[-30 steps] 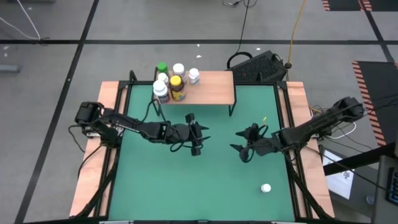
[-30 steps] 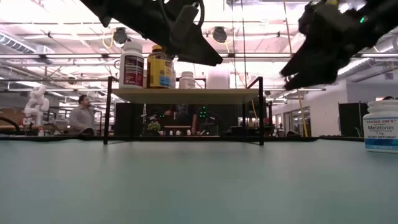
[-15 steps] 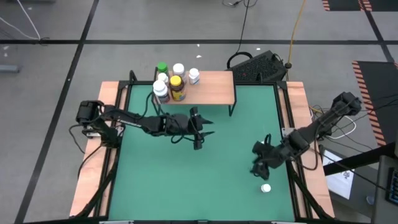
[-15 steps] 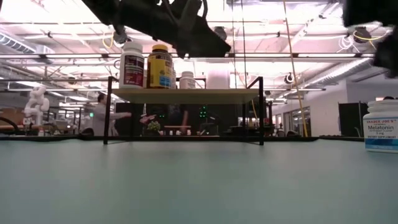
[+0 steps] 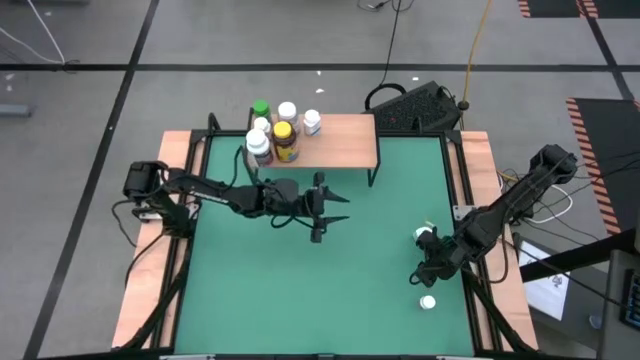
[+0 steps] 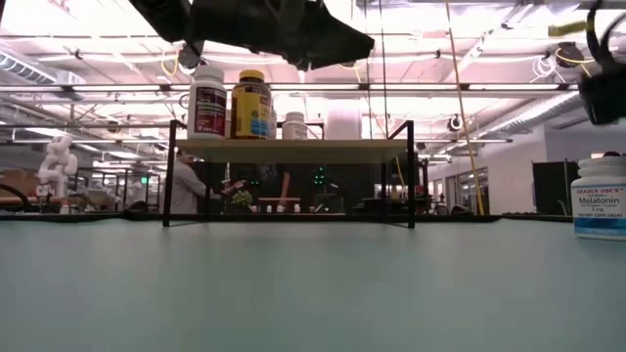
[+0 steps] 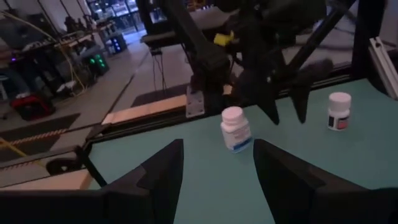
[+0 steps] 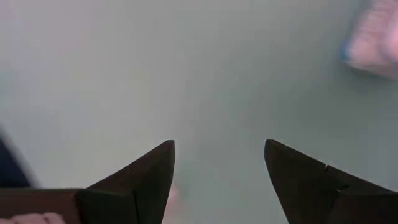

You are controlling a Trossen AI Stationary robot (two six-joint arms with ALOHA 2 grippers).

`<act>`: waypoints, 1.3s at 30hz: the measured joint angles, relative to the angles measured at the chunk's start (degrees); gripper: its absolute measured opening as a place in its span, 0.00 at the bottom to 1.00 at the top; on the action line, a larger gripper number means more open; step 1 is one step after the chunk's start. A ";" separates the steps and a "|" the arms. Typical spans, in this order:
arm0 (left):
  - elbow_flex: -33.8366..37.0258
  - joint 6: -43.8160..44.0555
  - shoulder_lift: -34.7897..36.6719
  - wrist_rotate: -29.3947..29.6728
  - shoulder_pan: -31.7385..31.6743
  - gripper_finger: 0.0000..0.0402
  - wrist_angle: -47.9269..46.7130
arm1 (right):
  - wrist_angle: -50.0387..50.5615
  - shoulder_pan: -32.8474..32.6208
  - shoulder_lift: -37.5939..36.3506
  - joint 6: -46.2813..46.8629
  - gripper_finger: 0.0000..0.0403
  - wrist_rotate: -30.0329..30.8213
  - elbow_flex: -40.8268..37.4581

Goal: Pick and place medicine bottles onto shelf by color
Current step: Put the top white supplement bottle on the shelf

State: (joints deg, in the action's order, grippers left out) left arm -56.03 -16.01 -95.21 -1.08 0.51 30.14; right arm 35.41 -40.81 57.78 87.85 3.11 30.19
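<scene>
green mat [image 5: 300, 280]; light-wood shelf [image 5: 340, 135]; amber bottle [image 5: 285, 143], yellow cap; white bottle [image 5: 428, 302].

Robotics lab: floor tape [image 5: 120, 95], ceiling lights [image 6: 88, 24], distant white robot [image 6: 54, 161].

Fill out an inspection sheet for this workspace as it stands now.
Surface: green mat, wood side strips.
Job's things: six bottles on the shelf; two white bottles on the mat near the right gripper.
Clutter: nothing seen.
Grippers: left gripper open, empty, in front of the shelf; right gripper open, empty, above the mat by the loose bottles.
Cables: cables on the floor behind the table.
Surroundings: person standing in the room behind.
</scene>
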 joint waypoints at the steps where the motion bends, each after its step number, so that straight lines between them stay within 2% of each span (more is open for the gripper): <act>1: -0.02 0.00 -0.29 0.00 0.02 0.49 -0.04 | 0.03 -0.01 0.00 0.03 0.60 0.01 -1.00; 6: -0.10 -0.02 -3.66 -0.19 -0.04 0.49 1.96 | 1.58 0.30 0.00 0.21 0.60 1.49 -3.50; 12: -4.75 0.99 -10.08 -1.99 -0.22 0.49 -0.86 | 5.93 0.30 0.00 -0.17 0.60 4.95 -3.54; 19: -11.53 0.95 -15.21 -2.03 -0.17 0.49 -6.63 | 14.91 0.34 0.00 2.07 0.60 14.58 -3.54; 28: -14.86 0.65 -15.84 -2.56 -0.07 0.49 -10.50 | 2.65 0.61 -0.02 -20.01 0.60 29.40 -3.54; 34: -14.86 -0.62 -16.27 -2.58 0.00 0.49 -11.18 | 0.52 3.46 -0.03 -22.66 0.60 31.41 -4.50; 39: -14.86 -0.68 -16.27 -2.58 0.04 0.49 -11.61 | -7.94 4.55 -0.02 -22.88 0.60 31.34 -9.33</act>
State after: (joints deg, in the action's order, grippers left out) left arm -70.89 -16.69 -111.48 -3.66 0.56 18.52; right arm 27.47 -36.26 57.76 64.97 34.45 20.86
